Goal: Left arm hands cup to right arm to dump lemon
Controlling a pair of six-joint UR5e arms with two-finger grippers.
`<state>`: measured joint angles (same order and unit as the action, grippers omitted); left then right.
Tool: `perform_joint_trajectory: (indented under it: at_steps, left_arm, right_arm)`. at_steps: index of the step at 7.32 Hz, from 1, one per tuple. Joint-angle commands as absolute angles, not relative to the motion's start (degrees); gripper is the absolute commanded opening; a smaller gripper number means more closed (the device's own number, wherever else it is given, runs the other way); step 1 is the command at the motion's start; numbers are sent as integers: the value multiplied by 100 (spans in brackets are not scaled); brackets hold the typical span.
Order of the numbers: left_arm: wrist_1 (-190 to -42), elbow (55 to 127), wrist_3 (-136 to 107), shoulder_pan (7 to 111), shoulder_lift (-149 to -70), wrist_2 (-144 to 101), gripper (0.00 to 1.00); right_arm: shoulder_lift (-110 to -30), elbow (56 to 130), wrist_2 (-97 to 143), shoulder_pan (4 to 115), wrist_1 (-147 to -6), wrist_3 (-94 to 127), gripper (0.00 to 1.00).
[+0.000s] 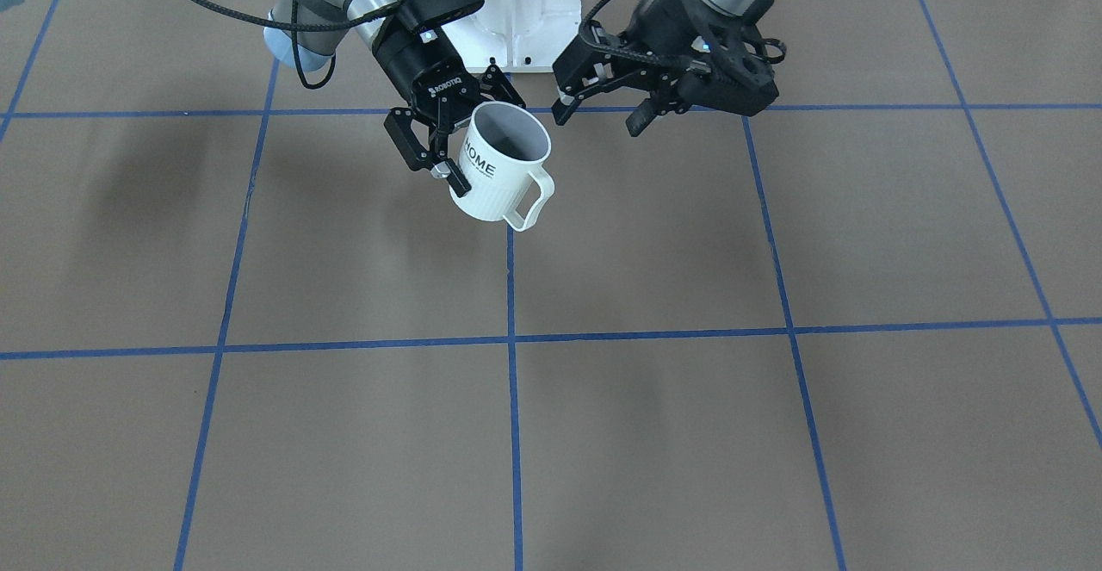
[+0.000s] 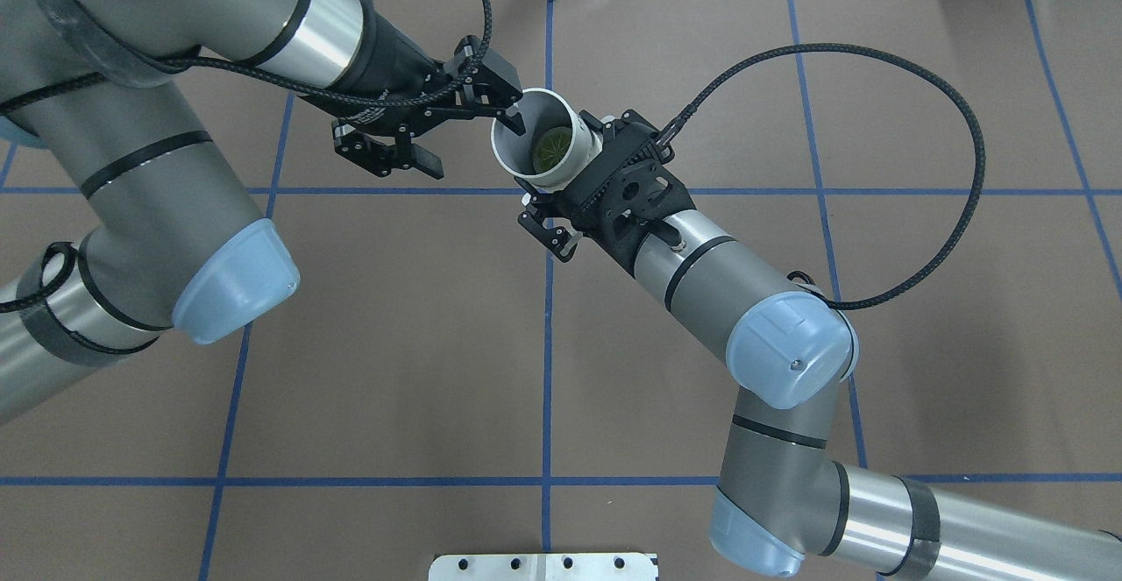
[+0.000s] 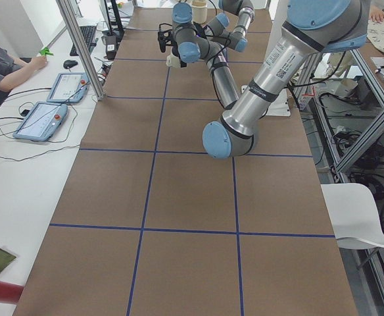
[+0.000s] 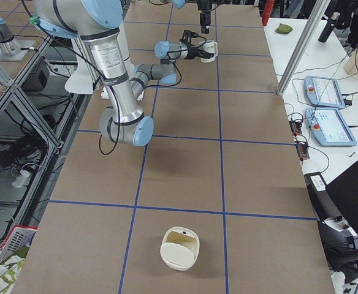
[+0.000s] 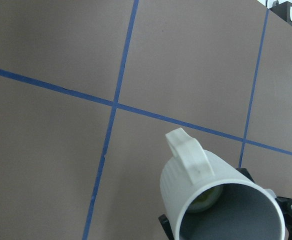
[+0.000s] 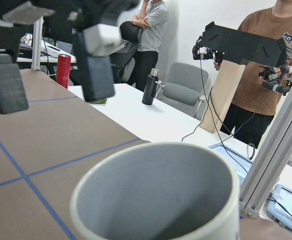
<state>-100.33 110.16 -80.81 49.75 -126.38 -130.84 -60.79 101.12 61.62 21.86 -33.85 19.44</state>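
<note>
Cup (image 1: 504, 188) held off the counter (image 1: 775, 433), about midway between the robot-side and operators' edges and about midway along them, in front of the white robot base (image 1: 516, 11). The right fingers (image 1: 411, 147) are clamped on the cup's ribbed wall from both sides. The cup is tilted, with its squarish handle toward the operators' edge. Lemon (image 2: 550, 150) lies in the bottom of the cup, round, dull yellow-green. The left fingers (image 1: 641, 119) are spread wide, holding nothing, just beside the rim. The overhead view puts one tip right at the rim; contact not certain. Room: brown counter with blue tape grid runs from the cup out to the operators' edge and toward both end edges. A black cable (image 2: 973, 152) loops wide off the right arm (image 2: 701, 274) toward the end on the robot's right. The left arm (image 2: 131, 187) bulks over the robot-side edge. A cream rounded container (image 4: 179, 248) sits near the end edge on the robot's right, well apart from the cup. Writing: "HOME" in black on the cup, with a finer line beneath too small to read; "ROBOTIQ" in white on the black body behind the right fingers.
</note>
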Motion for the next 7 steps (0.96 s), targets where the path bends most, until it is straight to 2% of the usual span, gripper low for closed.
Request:
perform_joint_trajectory:
  at_steps: [1,4,7]
  left_arm:
    - [-10046,11117,-7019,5613,-11931,-13630,100]
    - [-10020,11084,-5173,6273,-10945,-13737,100]
    - [-9654,11083,-3461,6722,-10320,-13737,100]
  right_arm:
    - [-6117,10108,6161,2258,-3445,3036,27]
    - [-6398,10160,6222,2732,-4627,3639,22]
    - [-6670,10247,7053,3320,-4852,4678,22]
